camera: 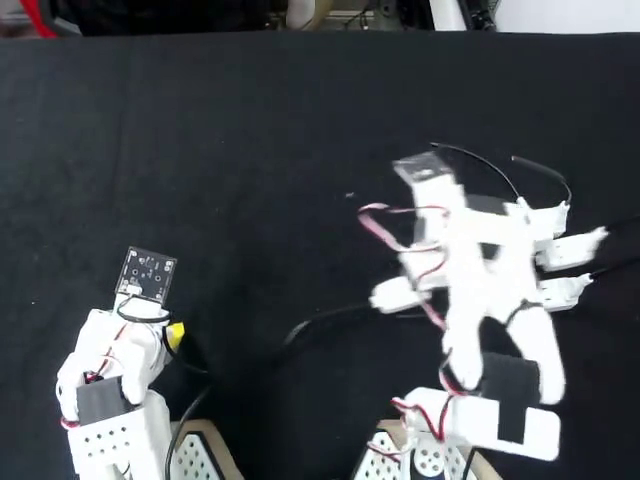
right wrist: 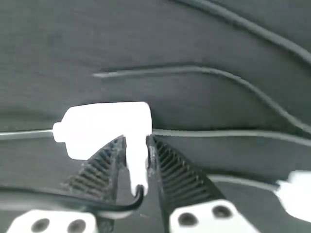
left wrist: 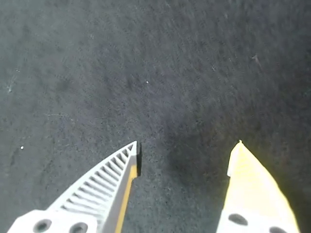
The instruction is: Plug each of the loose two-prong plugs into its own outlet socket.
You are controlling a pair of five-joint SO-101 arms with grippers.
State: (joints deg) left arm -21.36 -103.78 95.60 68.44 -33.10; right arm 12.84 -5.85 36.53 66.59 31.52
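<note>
**One plug in my grip, already in its socket**

My right jaws are pinched narrow on a white plug (right wrist: 104,128). The two ribbed fingers (right wrist: 180,174) clamp the slim limb of its body, and a thin cable (right wrist: 233,133) runs off from it along the worktop (right wrist: 146,39). I cannot see its prongs. My left jaws stand wide with nothing between them, the white finger (left wrist: 104,187) and the yellow finger (left wrist: 252,184) apart above bare black cloth.

Further out, my right arm (camera: 490,300) hangs over the right half of the worktop among a cluster of small white pieces. One piece (camera: 395,293) lies just left of the arm and others (camera: 572,247) lie just right of it. Black cables (camera: 320,322) trail mostly to the left, the far left and the right. I cannot tell which of these pieces are plugs and which are outlet sockets. My left arm (camera: 115,370) sits at the near left corner, well apart from all of them.

I judge the task to be under way. I see one plug seated in a socket. The one I hold is already in its socket, and the rest would follow.

I can read no writing or brand. The plug's body is plain white. The small dark board (camera: 147,275) at my left arm carries pale specks too small to make out.
</note>
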